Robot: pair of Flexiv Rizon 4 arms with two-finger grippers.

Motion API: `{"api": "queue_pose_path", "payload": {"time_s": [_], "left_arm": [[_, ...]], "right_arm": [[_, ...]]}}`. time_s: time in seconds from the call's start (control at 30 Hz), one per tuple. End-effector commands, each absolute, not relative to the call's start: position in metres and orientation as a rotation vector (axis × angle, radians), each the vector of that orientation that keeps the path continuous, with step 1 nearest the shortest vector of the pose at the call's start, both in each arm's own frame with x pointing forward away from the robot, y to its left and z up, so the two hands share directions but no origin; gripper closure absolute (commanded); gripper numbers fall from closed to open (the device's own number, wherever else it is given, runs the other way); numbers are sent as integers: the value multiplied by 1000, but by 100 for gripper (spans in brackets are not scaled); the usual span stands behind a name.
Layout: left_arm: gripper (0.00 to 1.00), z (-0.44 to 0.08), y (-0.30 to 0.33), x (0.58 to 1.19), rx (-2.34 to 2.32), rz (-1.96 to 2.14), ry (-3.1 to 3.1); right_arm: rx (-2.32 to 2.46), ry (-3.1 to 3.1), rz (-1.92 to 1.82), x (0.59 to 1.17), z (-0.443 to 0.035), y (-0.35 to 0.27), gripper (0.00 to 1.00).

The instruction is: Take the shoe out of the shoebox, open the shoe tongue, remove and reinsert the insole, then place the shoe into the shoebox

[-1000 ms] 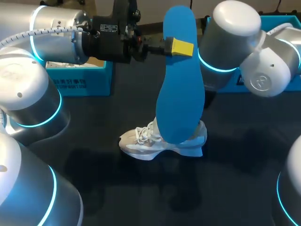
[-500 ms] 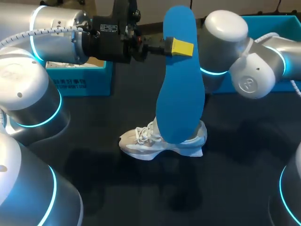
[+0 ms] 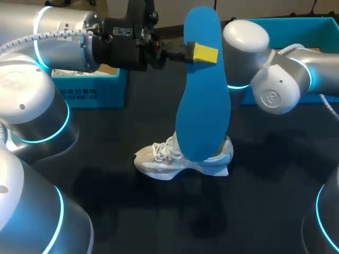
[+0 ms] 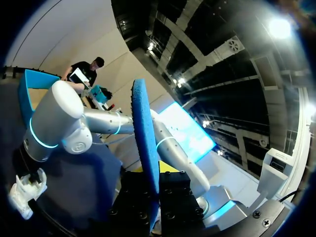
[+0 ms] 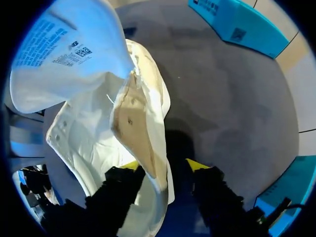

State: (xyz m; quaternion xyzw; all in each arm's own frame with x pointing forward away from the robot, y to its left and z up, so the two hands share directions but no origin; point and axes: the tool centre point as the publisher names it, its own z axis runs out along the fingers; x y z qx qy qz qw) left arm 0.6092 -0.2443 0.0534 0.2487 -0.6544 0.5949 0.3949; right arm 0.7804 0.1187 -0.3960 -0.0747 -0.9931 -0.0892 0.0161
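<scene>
Teal cardboard shoebox [image 3: 90, 90] sits far left on the dark table [image 3: 106, 206], well apart from the white laced sneaker [image 3: 175, 159], with dark tabletop showing between them and toward the front edge. Above the sneaker, the left gripper [image 3: 204, 54] pinches the blue foam insole [image 3: 204, 111], which hangs upright. The right gripper [image 5: 164, 165] straddles the sneaker's collar with its fingers spread. A second teal box [image 3: 296, 26] stands far right.

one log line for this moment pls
step: insole out | left gripper: shut on insole, held upright above table | right gripper: open, shoe wall between fingers | shoe: on table
</scene>
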Motion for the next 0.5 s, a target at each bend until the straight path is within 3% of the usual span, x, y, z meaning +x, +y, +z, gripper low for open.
{"api": "queue_pose_path", "payload": {"time_s": [0.03,0.07,0.1,0.5], "left_arm": [[100,52,-244,608,631,1512,-1656],[100,52,-244,608,631,1512,-1656],[100,52,-244,608,631,1512,-1656],[100,52,-244,608,631,1512,-1656]], "right_arm": [[-246,-3073,-264,781,-400,124,87],[-251,-3070,-267,780,-401,124,99],[-257,-3064,-270,779,-400,124,100],[-480,-2941,-361,762,-389,122,100]]}}
